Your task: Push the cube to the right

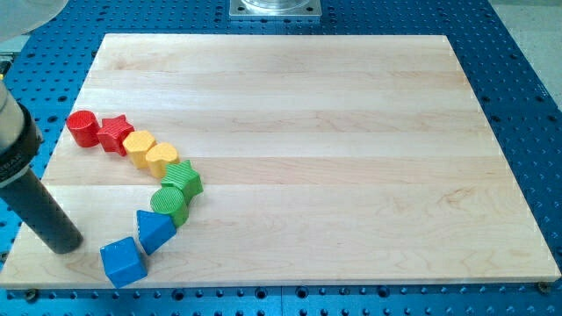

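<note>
A blue cube (122,261) lies near the board's bottom left corner. My tip (63,247) rests on the board just left of the cube, a short gap apart. The dark rod rises from it toward the view's upper left. Right above the cube sits a blue triangular block (154,229), touching or nearly touching it.
A curved row of blocks runs up from the blue pair: green cylinder (169,203), green star (182,179), yellow heart (162,158), yellow-orange block (138,146), red star (114,133), red cylinder (83,127). The wooden board (334,158) lies on a blue perforated table (527,79).
</note>
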Robot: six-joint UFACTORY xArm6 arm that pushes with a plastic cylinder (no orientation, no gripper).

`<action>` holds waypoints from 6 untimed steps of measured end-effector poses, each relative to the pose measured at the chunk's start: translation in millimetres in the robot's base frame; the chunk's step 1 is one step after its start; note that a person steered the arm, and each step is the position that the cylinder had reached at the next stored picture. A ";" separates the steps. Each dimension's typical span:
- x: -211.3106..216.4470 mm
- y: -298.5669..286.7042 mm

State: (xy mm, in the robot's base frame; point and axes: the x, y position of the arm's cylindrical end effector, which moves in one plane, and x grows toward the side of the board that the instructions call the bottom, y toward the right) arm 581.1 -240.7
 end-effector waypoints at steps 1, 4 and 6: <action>13.7 -8.9; 37.7 16.6; 36.7 81.2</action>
